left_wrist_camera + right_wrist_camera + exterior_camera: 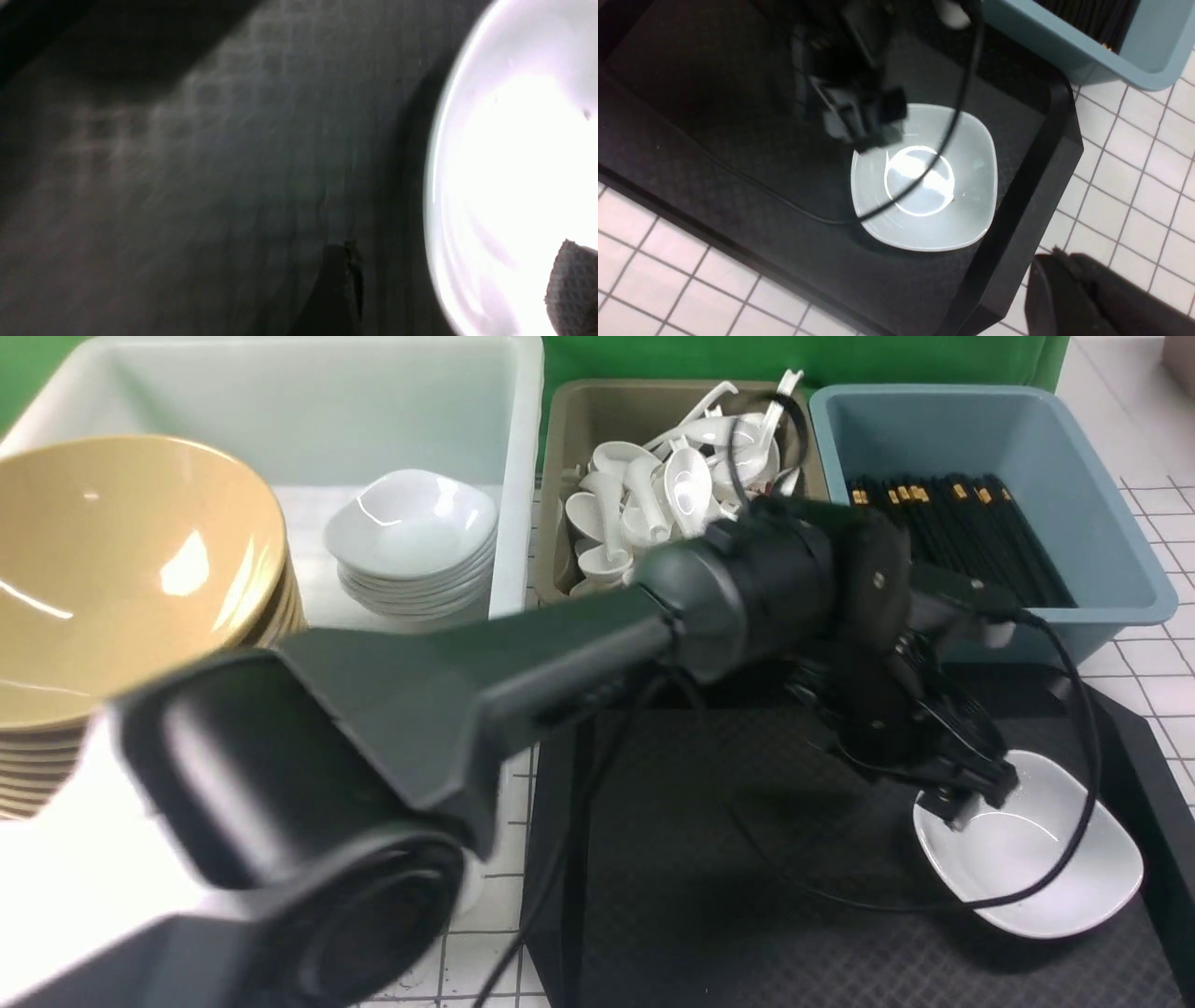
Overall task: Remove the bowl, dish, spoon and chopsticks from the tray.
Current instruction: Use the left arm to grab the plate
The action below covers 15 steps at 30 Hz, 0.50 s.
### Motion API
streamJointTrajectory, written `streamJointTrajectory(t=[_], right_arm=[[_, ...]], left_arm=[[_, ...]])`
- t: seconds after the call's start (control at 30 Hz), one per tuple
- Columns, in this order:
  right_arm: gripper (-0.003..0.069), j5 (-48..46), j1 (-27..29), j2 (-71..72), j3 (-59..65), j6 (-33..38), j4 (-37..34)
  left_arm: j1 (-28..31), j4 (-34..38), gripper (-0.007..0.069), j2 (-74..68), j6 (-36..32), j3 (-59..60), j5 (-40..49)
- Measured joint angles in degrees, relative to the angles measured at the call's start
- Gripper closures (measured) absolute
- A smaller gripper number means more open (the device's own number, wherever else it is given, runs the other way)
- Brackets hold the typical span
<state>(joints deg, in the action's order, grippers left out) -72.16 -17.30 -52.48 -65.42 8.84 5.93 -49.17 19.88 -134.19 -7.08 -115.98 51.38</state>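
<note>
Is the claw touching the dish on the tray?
Cannot tell: the left wrist view shows the open left gripper astride the dish rim, but blur hides contact or gap.

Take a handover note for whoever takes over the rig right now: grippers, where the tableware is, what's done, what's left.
Left gripper: open, jaws straddling the rim of the dish, not closed on it.
Right gripper: shut, nothing seen in it, beside the tray.
On the tray: only the dish shows; the left arm hides part.
Done, it seems: yellow bowls and white dishes stacked in the white bin, spoons in the olive bin, chopsticks in the blue bin.
Left: grip the dish, move it off.
</note>
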Motion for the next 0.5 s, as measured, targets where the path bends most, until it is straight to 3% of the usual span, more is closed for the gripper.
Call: streamJointTrajectory(t=[0.23, 0.37, 0.43, 0.5], right_arm=[[0.0610, 0.0, 0.0, 0.0, 0.0, 0.0, 0.0], [0.0610, 0.0, 0.0, 0.0, 0.0, -0.1, -0.1], [0.0610, 0.3, 0.0, 0.0, 0.0, -0.1, -0.1], [0.0610, 0.8, 0.0, 0.0, 0.0, -0.1, -0.1]], left_arm=[[0.0, 3.7, 0.0158, -4.5, 0.0, -4.9, -0.1], [0.0, 4.0, 0.0323, -5.3, 0.0, -5.5, 0.8], [0.0, 3.8, 0.0477, -5.4, -0.6, -5.8, 2.3], [0.1, 4.1, 0.0552, -5.5, -1.1, -6.6, 3.7]])
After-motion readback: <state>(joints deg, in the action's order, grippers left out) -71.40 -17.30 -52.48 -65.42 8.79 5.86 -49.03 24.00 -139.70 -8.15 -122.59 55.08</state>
